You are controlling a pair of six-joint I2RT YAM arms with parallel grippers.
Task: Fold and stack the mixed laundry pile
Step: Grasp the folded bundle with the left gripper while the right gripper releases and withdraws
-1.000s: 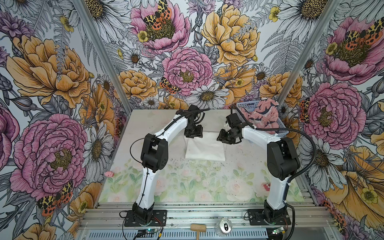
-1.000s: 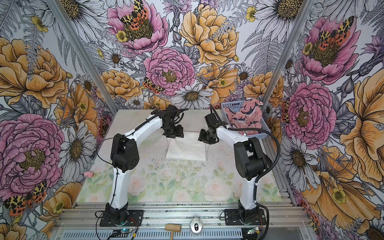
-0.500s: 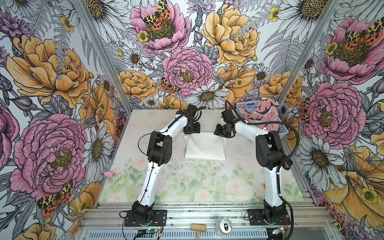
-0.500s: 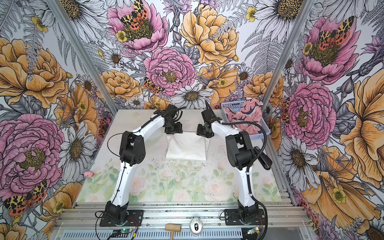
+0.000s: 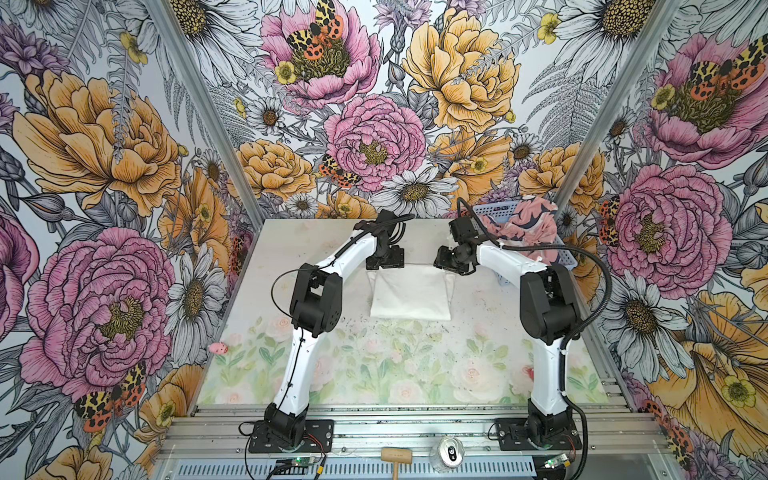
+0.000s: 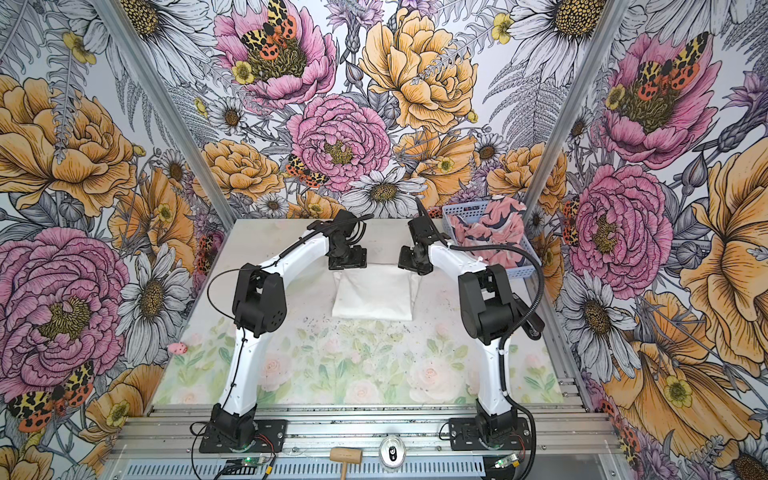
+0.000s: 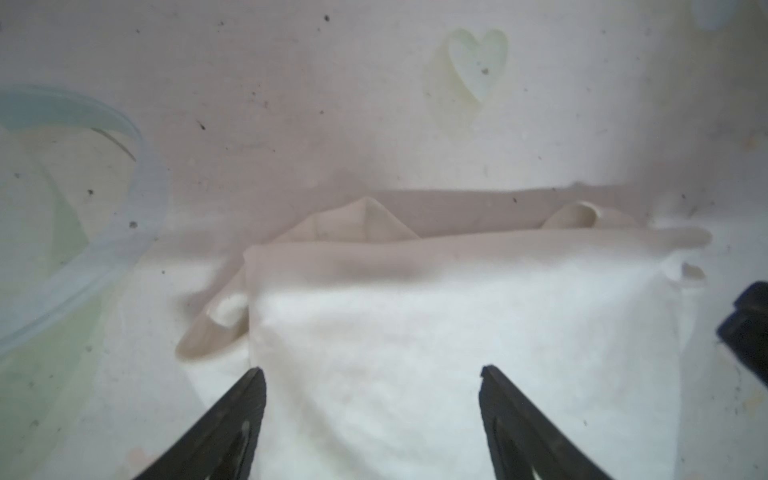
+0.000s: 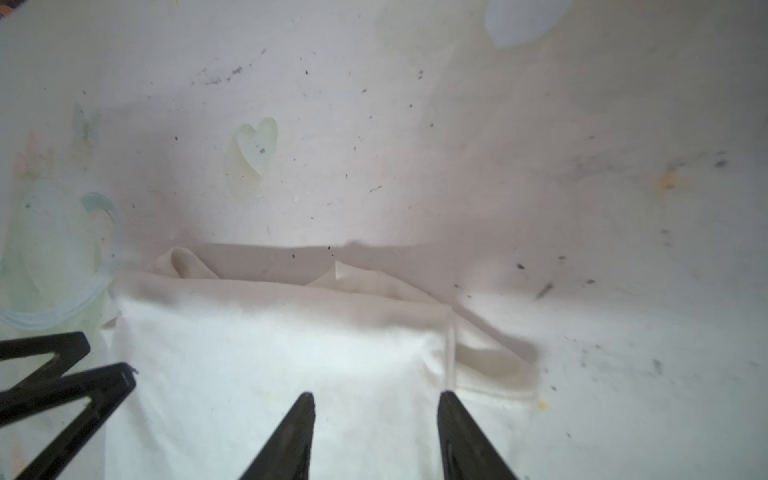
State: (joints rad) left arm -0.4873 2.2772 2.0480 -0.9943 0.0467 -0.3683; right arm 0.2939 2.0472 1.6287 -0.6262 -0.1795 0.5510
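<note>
Beneath the left gripper [image 7: 370, 374] and right gripper [image 8: 376, 399], both released with jaws apart, the folded white T-shirt [image 5: 409, 297] lies on the tabletop [image 5: 374, 365]; beside the right gripper, the pink garment [image 5: 525, 226] sits in a basket [image 6: 465, 207].

Floral table [image 5: 415, 365]: folded white T-shirt [image 5: 409, 293], blue basket [image 5: 496, 210].

A wooden mallet [image 5: 397, 456] lies just beside an upright drink can [image 5: 451, 451].

Top views overlook the table [image 5: 374, 365]; close wrist views share the T-shirt [image 7: 457, 353].
</note>
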